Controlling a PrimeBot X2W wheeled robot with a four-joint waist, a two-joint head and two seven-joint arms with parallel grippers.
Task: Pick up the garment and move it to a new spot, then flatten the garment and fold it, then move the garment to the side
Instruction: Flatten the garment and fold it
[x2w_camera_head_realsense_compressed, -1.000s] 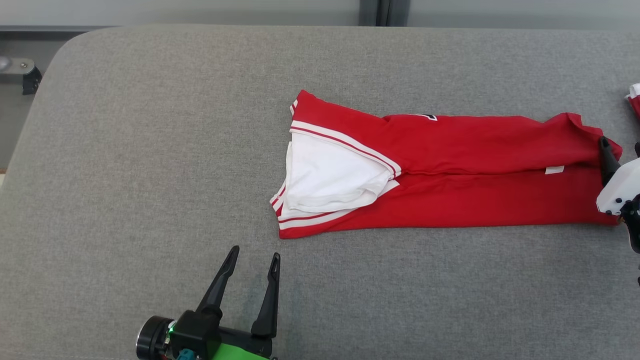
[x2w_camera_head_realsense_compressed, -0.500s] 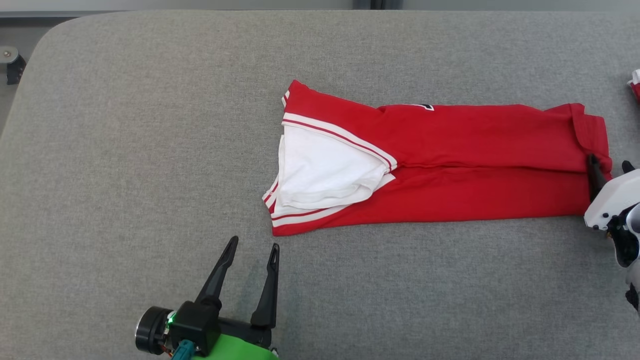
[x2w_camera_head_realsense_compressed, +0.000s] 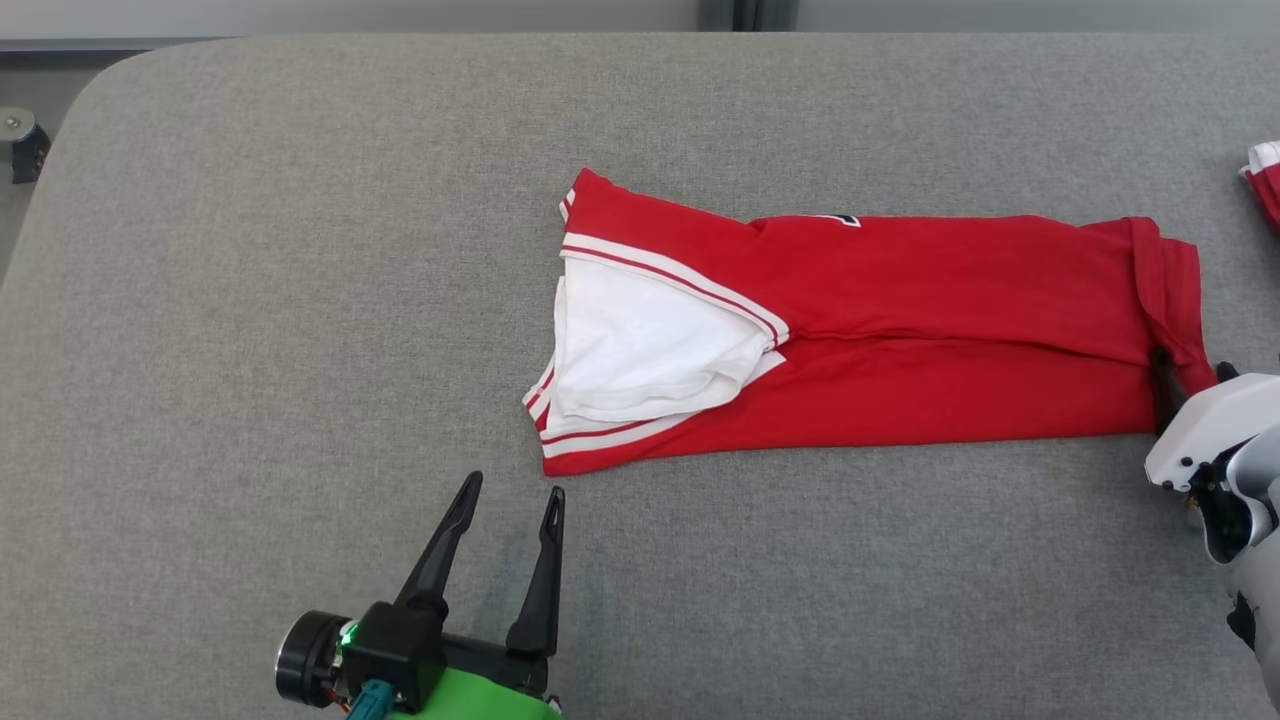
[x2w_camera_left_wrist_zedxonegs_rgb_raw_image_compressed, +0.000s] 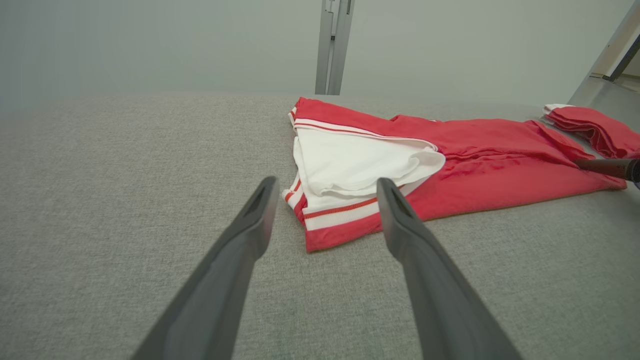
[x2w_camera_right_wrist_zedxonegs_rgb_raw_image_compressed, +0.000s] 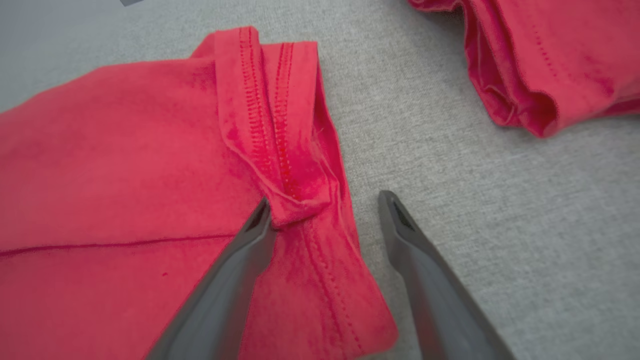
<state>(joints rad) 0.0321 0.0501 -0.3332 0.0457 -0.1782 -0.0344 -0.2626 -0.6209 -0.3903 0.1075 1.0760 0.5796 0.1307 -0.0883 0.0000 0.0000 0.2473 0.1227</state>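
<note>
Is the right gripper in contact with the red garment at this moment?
Touching. In the right wrist view, one finger of the right gripper lies on the red garment, its tip pressed into the bunched hem; the jaws are open.

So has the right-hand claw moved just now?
Yes. Against the red shirt, the right gripper has slid along its right end toward the near corner.
</note>
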